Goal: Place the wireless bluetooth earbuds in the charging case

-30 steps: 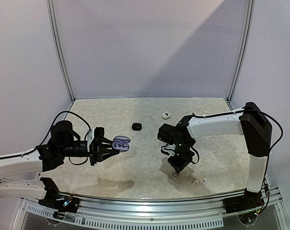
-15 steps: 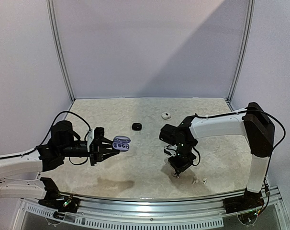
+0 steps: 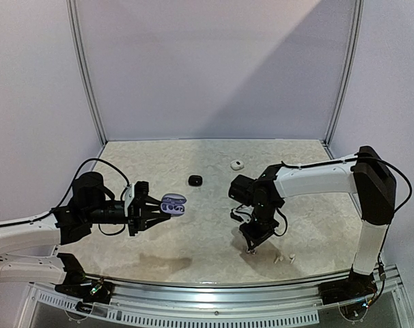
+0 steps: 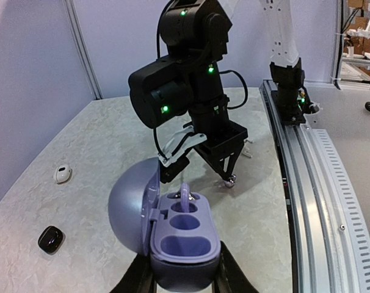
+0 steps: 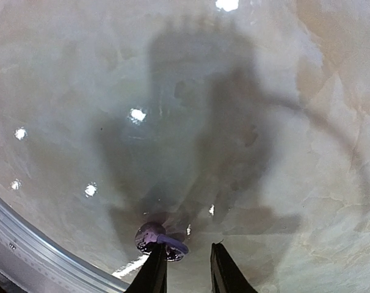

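My left gripper (image 3: 154, 209) is shut on the base of a purple charging case (image 4: 184, 244), held above the table with its lid (image 4: 131, 210) open. One purple earbud (image 4: 185, 194) stands in the case's far socket and the near sockets are bare. My right gripper (image 5: 184, 249) points straight down at the table, open by a narrow gap. A second purple earbud (image 5: 157, 238) lies on the table at the tip of its left finger (image 5: 153, 271), not between the fingers. In the top view this earbud (image 3: 251, 251) shows just under the right gripper (image 3: 251, 244).
Two white stemmed earbuds (image 3: 278, 260) lie near the front edge, right of the right gripper. A small black case (image 3: 195, 180) and a white case (image 3: 237, 164) sit farther back. The metal rail (image 4: 307, 159) runs along the table's near edge.
My right arm's elbow has drifted a little to the right and its gripper has narrowed slightly over the purple earbud. The left arm and the case have not moved.
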You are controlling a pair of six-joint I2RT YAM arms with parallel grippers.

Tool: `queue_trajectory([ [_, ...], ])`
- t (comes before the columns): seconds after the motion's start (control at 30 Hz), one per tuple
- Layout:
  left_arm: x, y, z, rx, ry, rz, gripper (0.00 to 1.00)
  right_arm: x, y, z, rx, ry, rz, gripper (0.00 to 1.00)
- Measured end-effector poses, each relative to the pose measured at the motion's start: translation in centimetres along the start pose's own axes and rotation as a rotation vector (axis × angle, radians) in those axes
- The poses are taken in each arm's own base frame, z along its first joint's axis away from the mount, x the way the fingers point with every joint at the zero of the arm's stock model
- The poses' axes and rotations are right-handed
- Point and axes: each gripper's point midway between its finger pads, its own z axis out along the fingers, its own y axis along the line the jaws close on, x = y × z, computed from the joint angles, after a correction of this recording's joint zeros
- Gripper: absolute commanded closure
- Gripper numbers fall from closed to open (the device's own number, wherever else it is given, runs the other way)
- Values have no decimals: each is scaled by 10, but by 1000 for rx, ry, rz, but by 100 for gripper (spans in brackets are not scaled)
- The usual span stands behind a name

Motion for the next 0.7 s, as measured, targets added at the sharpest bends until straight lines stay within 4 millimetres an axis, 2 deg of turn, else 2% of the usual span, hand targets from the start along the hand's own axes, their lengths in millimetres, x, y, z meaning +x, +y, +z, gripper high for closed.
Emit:
queue_trajectory([
  [0.47,-1,0,-1,0,-1,4,100,8,10,12,-75,18,-78,75],
  [0.7,0,0,-1,0,2,2,100,8,23,13,-115,9,-99,75],
])
